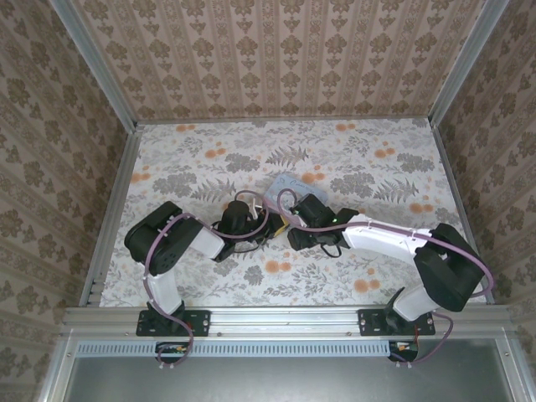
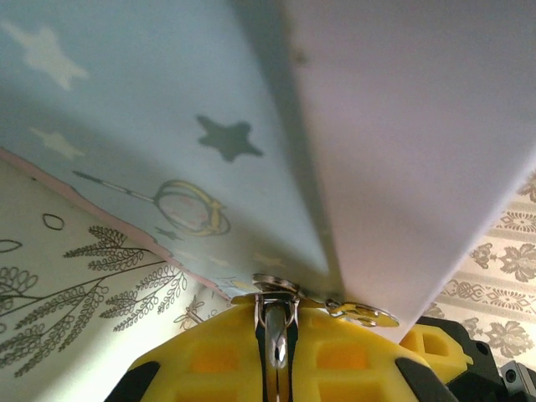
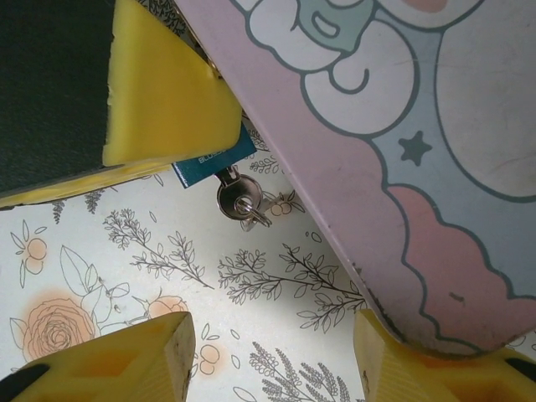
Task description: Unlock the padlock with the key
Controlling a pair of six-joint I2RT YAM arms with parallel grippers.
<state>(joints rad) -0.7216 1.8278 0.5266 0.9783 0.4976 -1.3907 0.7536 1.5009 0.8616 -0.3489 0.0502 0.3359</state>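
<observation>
Floral tabletop (image 3: 126, 276); teal padlock (image 3: 214, 162), shiny key (image 3: 240, 199) in it.

Two robot arms are counted, the left arm (image 1: 167, 239) and the right arm (image 1: 394, 239), and two grippers, the left gripper (image 2: 276, 335) and the right gripper (image 3: 272, 335), while one pale-blue tin (image 1: 283, 186), one little teal padlock (image 3: 209, 161), one little shiny key (image 3: 241, 199) and one flowery table (image 1: 209, 151) are seen.

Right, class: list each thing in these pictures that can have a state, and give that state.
left gripper: shut on the padlock.
right gripper: open, holding nothing.
padlock: clamped in the left gripper; locked or unlocked, cannot tell.
key: sticks out of the padlock's end, apparently inserted.
tin: right beside the padlock; open or shut, cannot tell.
</observation>
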